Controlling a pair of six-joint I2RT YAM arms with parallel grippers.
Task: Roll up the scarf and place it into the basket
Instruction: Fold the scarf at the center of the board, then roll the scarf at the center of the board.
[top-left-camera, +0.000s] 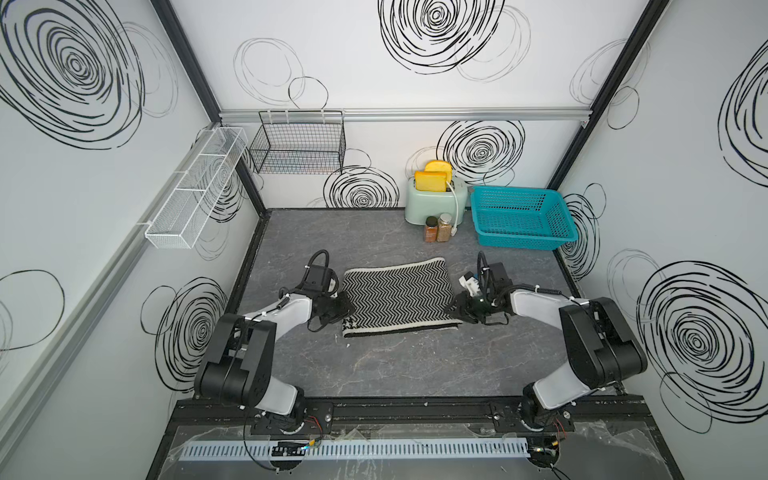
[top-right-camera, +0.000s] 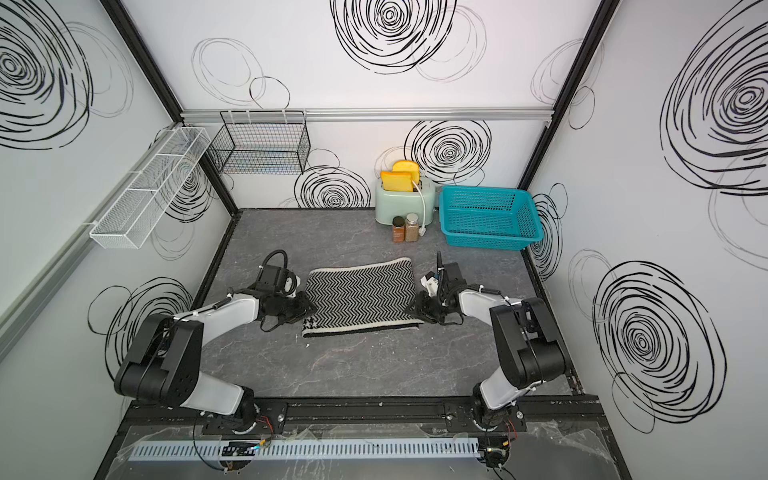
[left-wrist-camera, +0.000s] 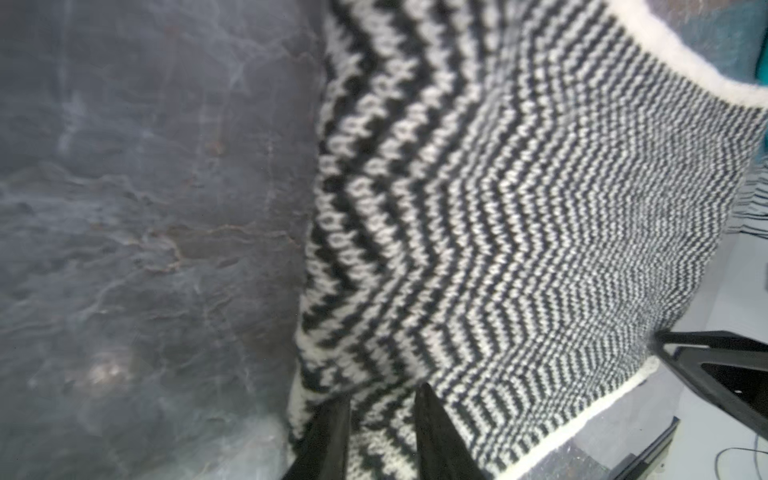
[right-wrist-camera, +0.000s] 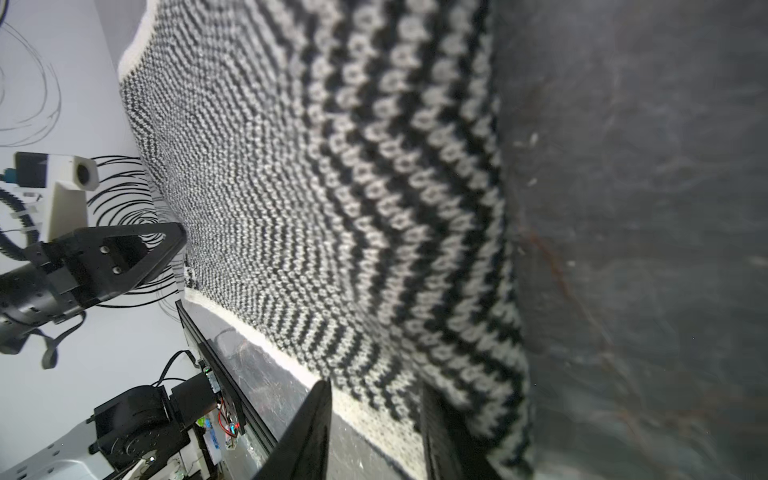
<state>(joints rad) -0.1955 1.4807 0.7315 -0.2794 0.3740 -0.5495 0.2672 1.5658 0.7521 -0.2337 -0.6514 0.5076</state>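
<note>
The scarf (top-left-camera: 399, 295) (top-right-camera: 361, 293) lies folded on the grey table, zigzag side up, cream edging along its near side. A bit of houndstooth shows at its near left corner. My left gripper (top-left-camera: 347, 309) (left-wrist-camera: 384, 395) is at that corner, shut on the scarf (left-wrist-camera: 498, 208), with bunched cloth between its fingers. My right gripper (top-left-camera: 451, 309) (right-wrist-camera: 376, 384) is at the near right corner, shut on the scarf (right-wrist-camera: 311, 187); the cloth's edge curls over one finger. The teal basket (top-left-camera: 523, 241) (top-right-camera: 490, 239) stands at the back right, with nothing in it.
A mint toaster (top-left-camera: 432, 199) with two yellow slices stands left of the basket, with two spice jars (top-left-camera: 437, 228) in front of it. A black wire basket (top-left-camera: 299, 143) hangs on the back wall and a white mesh rack (top-left-camera: 195, 187) on the left wall.
</note>
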